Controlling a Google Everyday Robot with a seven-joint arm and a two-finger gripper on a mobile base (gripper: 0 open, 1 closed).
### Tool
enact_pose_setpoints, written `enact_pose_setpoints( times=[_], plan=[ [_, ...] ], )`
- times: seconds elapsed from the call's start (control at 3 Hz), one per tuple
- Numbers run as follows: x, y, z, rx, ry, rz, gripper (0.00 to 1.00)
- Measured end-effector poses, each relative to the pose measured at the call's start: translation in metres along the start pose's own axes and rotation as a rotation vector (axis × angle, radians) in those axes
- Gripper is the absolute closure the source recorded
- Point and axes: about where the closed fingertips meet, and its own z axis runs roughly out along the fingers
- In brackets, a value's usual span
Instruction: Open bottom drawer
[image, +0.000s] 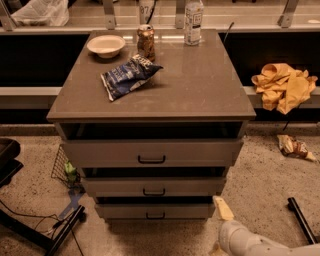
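The grey-brown cabinet has three drawers. The bottom drawer is the lowest, with a slim flat front and a small black bar handle. Its front stands slightly forward of the cabinet body, as do the middle drawer and top drawer. My gripper is at the lower right, on a white arm. One pale finger points up, just right of the bottom drawer's right end. It is apart from the handle.
On the cabinet top lie a white bowl, a can, a bottle and a blue chip bag. Yellow cloth lies at the right, a wrapper on the floor. A wire basket and black stand sit at the left.
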Motion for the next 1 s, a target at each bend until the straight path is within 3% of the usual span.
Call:
enact_pose_setpoints(
  times=[0.33,1.0],
  plan=[
    [-0.0169,0.0164,0.0483,0.059,-0.020,0.020,0.00],
    [-0.0196,0.0193,0.0553,0.054,-0.010,0.011,0.00]
  ],
)
